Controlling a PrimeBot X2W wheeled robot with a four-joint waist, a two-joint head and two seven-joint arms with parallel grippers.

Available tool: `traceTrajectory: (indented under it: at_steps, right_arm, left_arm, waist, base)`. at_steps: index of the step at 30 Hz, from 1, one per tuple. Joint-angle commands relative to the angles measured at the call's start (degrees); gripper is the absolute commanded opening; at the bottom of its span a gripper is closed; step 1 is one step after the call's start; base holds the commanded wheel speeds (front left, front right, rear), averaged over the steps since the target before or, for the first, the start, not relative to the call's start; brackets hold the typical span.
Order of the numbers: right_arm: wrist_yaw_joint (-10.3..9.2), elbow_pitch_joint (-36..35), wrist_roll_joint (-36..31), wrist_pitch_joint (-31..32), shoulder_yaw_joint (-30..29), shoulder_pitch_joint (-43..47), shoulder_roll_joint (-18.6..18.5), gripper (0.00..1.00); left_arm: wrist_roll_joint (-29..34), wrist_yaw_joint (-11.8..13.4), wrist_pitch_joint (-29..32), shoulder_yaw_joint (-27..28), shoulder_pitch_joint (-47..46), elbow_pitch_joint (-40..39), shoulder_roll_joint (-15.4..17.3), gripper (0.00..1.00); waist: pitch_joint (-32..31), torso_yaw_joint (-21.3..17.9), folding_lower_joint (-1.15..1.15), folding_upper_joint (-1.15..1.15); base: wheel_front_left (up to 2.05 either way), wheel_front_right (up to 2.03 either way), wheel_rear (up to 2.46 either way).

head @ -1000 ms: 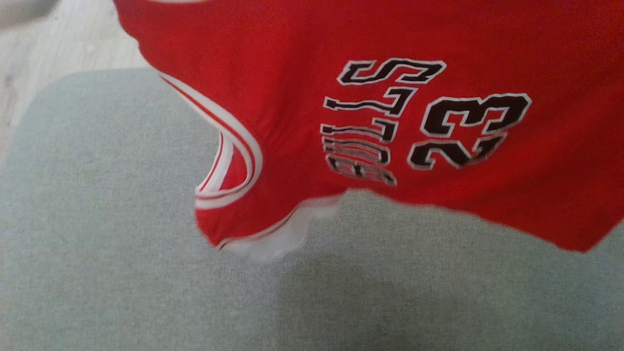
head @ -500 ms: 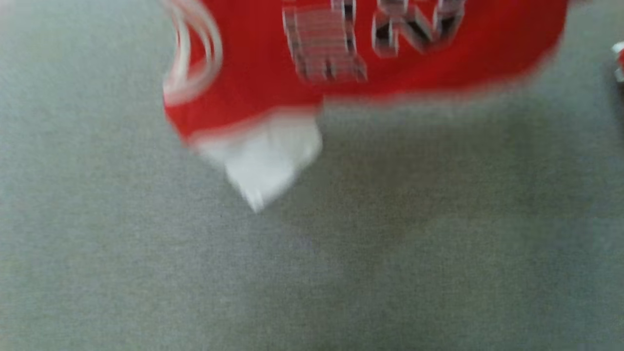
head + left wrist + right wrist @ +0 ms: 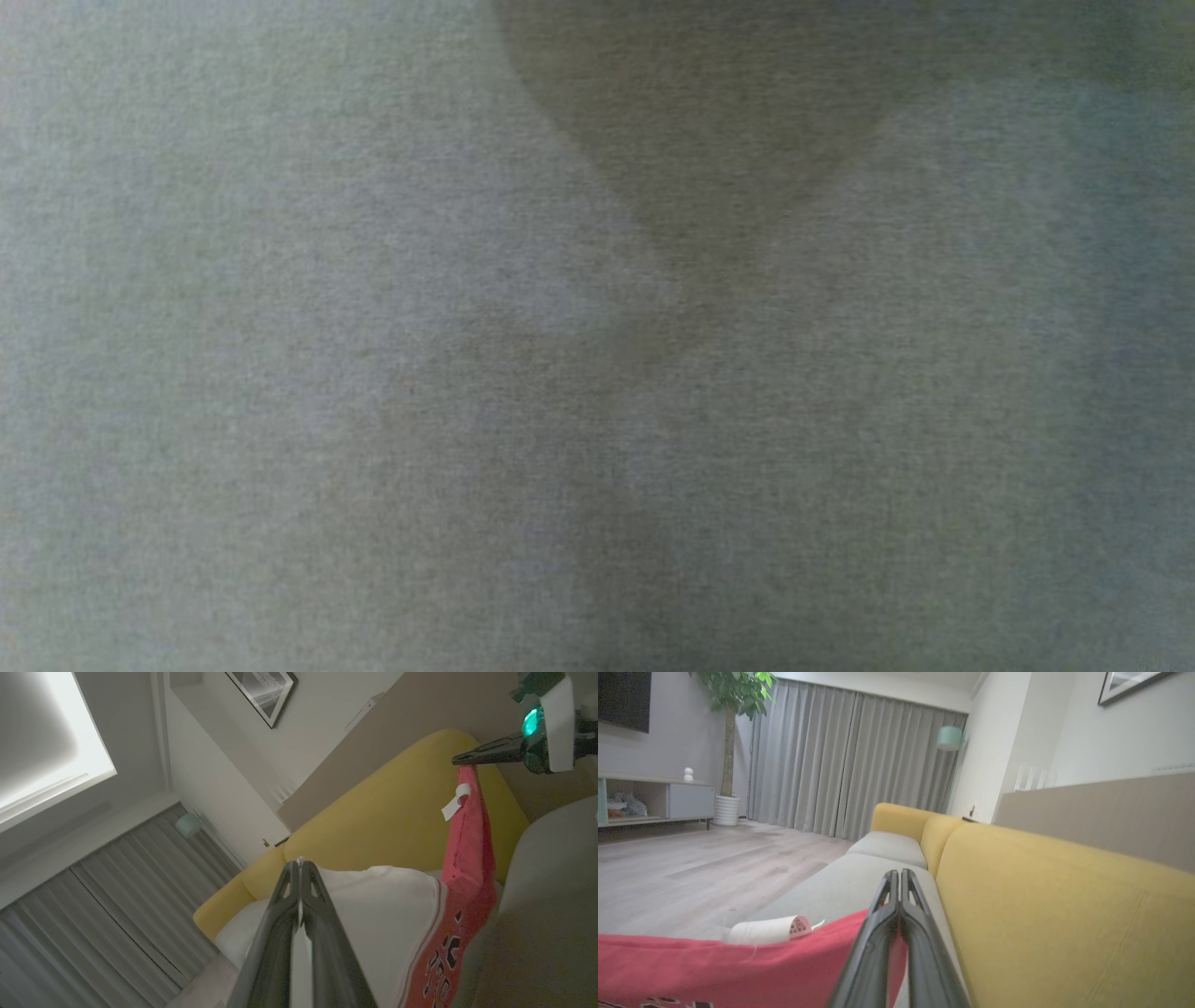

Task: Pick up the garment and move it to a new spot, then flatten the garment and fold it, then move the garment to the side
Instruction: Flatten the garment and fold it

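The garment is a red jersey (image 3: 467, 882) with black lettering and a white inner side (image 3: 383, 914), and it hangs stretched between my two grippers above the sofa. In the left wrist view my left gripper (image 3: 299, 861) is shut, with a strip of the white fabric pinched between its fingers. My right gripper (image 3: 455, 759) grips the red edge beside a white tag (image 3: 455, 802). In the right wrist view the right gripper (image 3: 897, 872) is shut on the red cloth (image 3: 714, 966). Grey seat cushion (image 3: 280, 373) under a dark shadow (image 3: 691, 140) lies in the head view.
The sofa has a yellow backrest (image 3: 1041, 896) and grey seat cushions (image 3: 840, 886). Wooden floor (image 3: 668, 872), grey curtains (image 3: 840, 760), a potted plant (image 3: 728, 742) and a low cabinet (image 3: 654, 800) lie beyond. A framed picture (image 3: 261, 693) hangs on the wall.
The whole head picture has shifted. The red jersey passed out over its top edge, and grey cushion with a shadow stands there now.
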Motion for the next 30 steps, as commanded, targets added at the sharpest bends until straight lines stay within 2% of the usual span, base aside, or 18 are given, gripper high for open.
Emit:
traceTrajectory:
  at_steps: [1,9,14,18,24,30]
  right_arm:
    - [-0.04,-1.08,-0.27,-0.97,-0.70,2.43,-0.11,0.00]
    - [-0.04,-2.00,1.37,-4.64,-5.01,21.16,0.96,0.00]
    - [-0.04,-7.81,2.12,-4.29,-7.76,36.87,2.63,0.00]
    - [-0.04,-12.97,2.01,-3.46,-9.77,47.99,4.61,0.00]
    - [-0.04,-18.72,0.70,-2.56,-11.88,58.67,7.28,0.00]
    - [-0.04,-25.86,-1.27,-1.96,-15.34,67.18,9.96,0.00]
  left_arm:
    - [0.82,0.08,-0.03,3.78,1.03,-2.35,3.64,0.00]
    - [3.82,1.87,-0.03,8.35,26.90,-12.44,7.92,0.00]
    - [4.16,4.83,-0.04,9.92,44.35,-17.51,9.75,0.00]
    - [4.53,6.71,-0.04,10.09,55.96,-20.13,9.74,0.00]
    - [4.11,8.57,-0.04,11.02,67.34,-22.28,8.44,0.00]
    - [5.13,7.94,-0.04,12.16,74.21,-24.44,7.96,0.00]
  waist:
    - [0.58,0.74,-0.02,0.00]
    - [-3.80,0.49,-0.02,0.00]
    - [-8.06,-0.41,-0.02,0.00]
    - [-10.57,-1.11,-0.02,0.00]
    - [-12.78,-1.73,-0.02,0.00]
    - [-13.39,-1.38,-0.02,0.00]
  base:
    - [0.00,0.00,0.00]
    - [0.00,0.00,0.00]
    - [0.00,0.00,0.00]
    - [0.00,0.00,0.00]
    - [0.00,0.00,0.00]
    - [0.00,0.00,0.00]
